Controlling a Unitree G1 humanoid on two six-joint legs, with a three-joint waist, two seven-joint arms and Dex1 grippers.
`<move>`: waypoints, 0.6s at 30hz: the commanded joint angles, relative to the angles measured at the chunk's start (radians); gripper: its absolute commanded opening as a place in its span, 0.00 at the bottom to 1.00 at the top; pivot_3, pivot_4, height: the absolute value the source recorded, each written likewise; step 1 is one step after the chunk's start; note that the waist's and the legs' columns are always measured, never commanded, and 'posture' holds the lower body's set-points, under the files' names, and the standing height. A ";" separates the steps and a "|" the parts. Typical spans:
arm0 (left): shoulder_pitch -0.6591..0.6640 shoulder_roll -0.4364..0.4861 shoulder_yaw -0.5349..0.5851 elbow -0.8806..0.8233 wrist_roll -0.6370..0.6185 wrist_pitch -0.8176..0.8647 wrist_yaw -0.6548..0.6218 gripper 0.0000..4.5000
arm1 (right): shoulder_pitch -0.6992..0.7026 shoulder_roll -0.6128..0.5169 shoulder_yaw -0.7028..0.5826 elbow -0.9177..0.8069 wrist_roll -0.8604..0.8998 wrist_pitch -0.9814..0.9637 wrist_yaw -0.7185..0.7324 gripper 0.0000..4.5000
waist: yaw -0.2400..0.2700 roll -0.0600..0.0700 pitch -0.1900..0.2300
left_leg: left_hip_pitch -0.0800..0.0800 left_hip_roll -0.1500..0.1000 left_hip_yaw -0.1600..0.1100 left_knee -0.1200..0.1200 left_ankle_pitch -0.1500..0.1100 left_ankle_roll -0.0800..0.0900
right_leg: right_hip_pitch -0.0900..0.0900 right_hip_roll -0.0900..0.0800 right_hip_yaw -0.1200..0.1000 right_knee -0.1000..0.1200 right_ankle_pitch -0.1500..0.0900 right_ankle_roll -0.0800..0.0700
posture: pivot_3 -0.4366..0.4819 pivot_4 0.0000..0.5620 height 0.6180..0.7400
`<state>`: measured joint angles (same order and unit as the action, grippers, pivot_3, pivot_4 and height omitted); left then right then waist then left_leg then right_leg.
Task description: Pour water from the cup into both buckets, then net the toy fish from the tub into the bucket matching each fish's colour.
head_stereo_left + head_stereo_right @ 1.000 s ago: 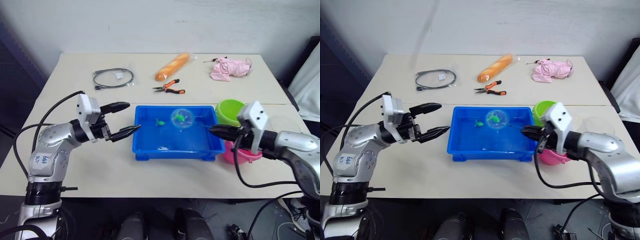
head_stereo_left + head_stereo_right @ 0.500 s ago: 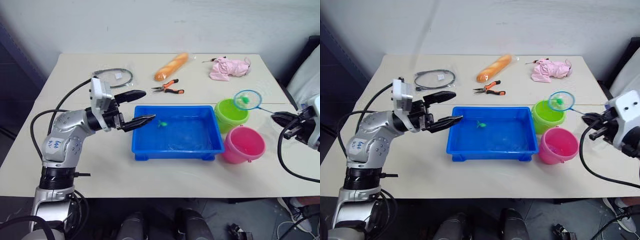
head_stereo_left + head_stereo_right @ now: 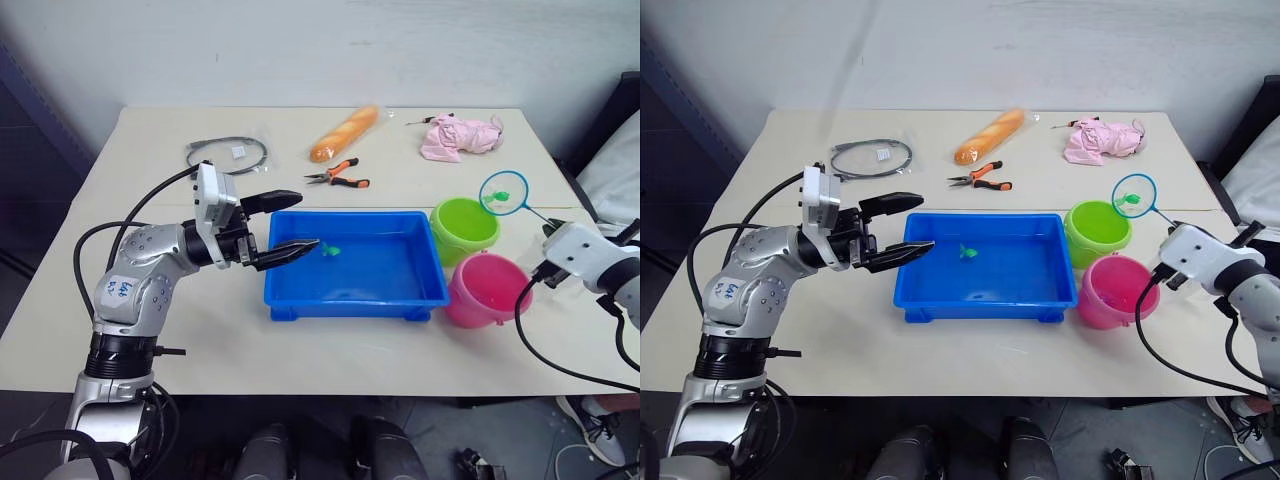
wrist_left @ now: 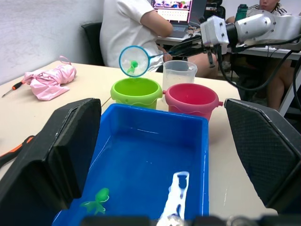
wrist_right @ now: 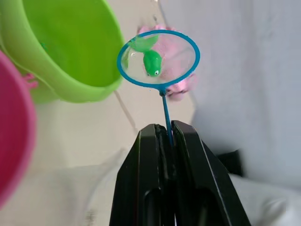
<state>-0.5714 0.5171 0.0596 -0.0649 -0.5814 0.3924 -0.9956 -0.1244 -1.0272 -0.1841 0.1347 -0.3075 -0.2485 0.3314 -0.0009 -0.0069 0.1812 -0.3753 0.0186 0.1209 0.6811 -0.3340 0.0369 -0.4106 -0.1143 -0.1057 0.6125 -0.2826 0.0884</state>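
Observation:
The blue tub (image 3: 355,290) lies mid-table with one green toy fish (image 3: 331,250) in its water. Right of it stand the lime green bucket (image 3: 465,225) and the pink bucket (image 3: 487,290). My right gripper (image 5: 165,129) is shut on the thin handle of a blue-rimmed net (image 3: 503,192). That net hangs in the air at the green bucket's far right rim, with a green fish (image 5: 152,62) in it. My left gripper (image 3: 305,220) is open over the tub's left rim, holding nothing. The clear cup (image 4: 178,73) stands right of the buckets.
Along the far side of the table lie a baguette (image 3: 345,133), orange-handled pliers (image 3: 338,179), a bagged black cable (image 3: 226,155) and a pink cloth (image 3: 460,137). A person (image 4: 136,23) sits beyond the table's right end.
My right gripper has lifted the net with a green fish out of the tub and carried it right, past the green bucket. My left gripper has moved right, over the tub's left rim.

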 commanded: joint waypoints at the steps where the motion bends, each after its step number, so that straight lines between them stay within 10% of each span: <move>1: 0.003 -0.006 0.012 -0.012 0.004 -0.022 0.007 1.00 | 0.001 -0.039 0.000 0.028 -0.160 -0.136 -0.167 0.00 | -0.001 0.000 0.000 | 0.000 0.000 0.000 0.000 0.000 0.000 | 0.000 0.000 0.000 0.000 0.000 0.000 | 0.48 0.27 1.00; 18: -0.010 -0.035 0.006 0.035 0.036 -0.071 0.000 1.00 | -0.068 0.031 0.000 0.089 -0.202 -0.123 -0.333 0.00 | -0.003 0.000 0.000 | 0.001 0.001 0.000 0.000 0.002 -0.002 | 0.000 0.002 0.001 0.000 0.000 0.000 | 0.48 0.27 1.00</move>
<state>-0.5702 0.4832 0.0593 -0.0213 -0.5466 0.3441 -0.9940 -0.1737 -1.0101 -0.1310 0.2366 -0.5774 -0.3940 0.0012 -0.0037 -0.0069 0.1812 -0.3747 0.0201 0.1207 0.6812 -0.3323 0.0352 -0.4103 -0.1125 -0.1049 0.6128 -0.2828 0.0882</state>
